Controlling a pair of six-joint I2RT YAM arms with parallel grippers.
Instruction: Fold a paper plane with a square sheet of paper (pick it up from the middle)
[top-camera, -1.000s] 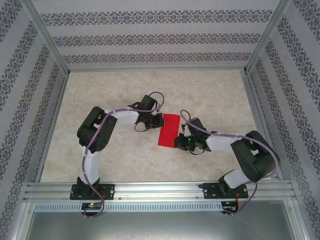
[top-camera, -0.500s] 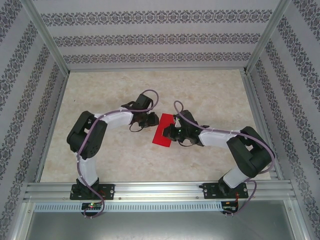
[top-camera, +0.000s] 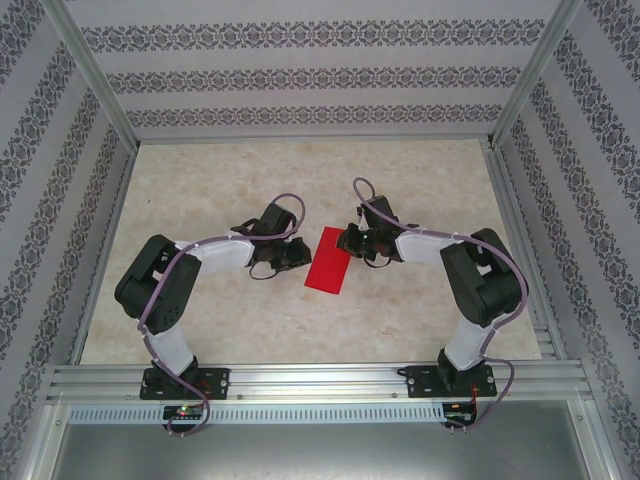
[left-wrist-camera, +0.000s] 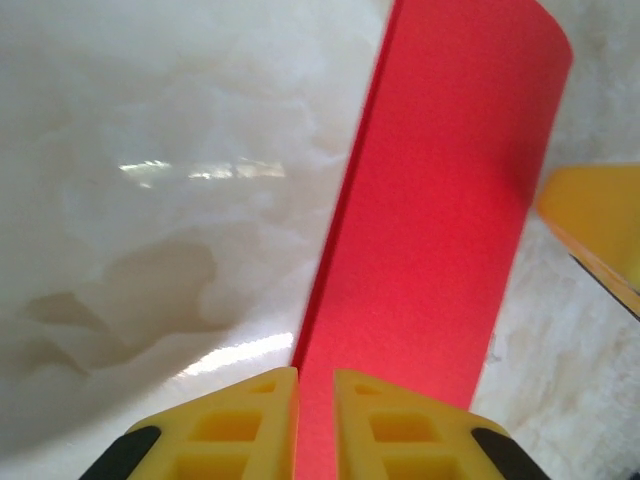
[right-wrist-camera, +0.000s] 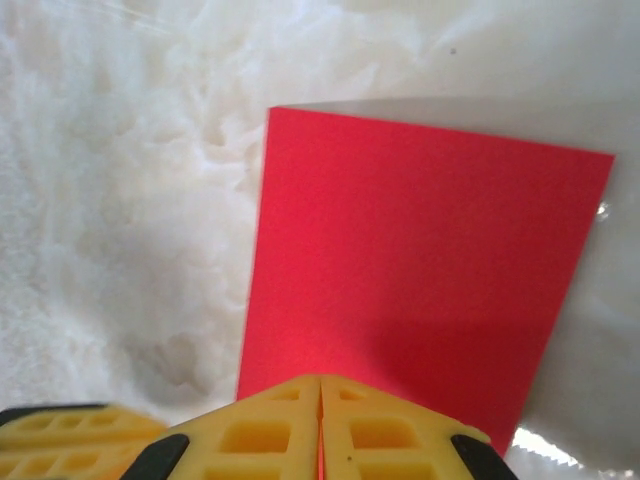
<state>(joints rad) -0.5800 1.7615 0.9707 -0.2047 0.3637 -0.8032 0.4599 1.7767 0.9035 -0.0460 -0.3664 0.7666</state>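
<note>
Between the two arms at mid-table, the thin bright red sheet of paper (top-camera: 328, 265) sits on or just above the pale marbled tabletop (top-camera: 200, 190). Its far right part is beneath the tightly closed right gripper (right-wrist-camera: 320, 390), while the left gripper (left-wrist-camera: 315, 385) stands a sliver apart by the sheet's left edge, with no paper in the slot. With that left hold so loose, a pull from the right arm could probably slip the paper free, or skew and crumple it.

There is one sheet of red paper (top-camera: 328, 262) on one table (top-camera: 420, 180). There are two robot arms: the left arm (top-camera: 215, 250) at 9 o'clock from the paper and the right arm (top-camera: 430, 244) at 3 o'clock. There are two grippers, the left gripper (left-wrist-camera: 315, 385) and the right gripper (right-wrist-camera: 320, 385). There are four yellow fingers (left-wrist-camera: 245, 420) in all.
</note>
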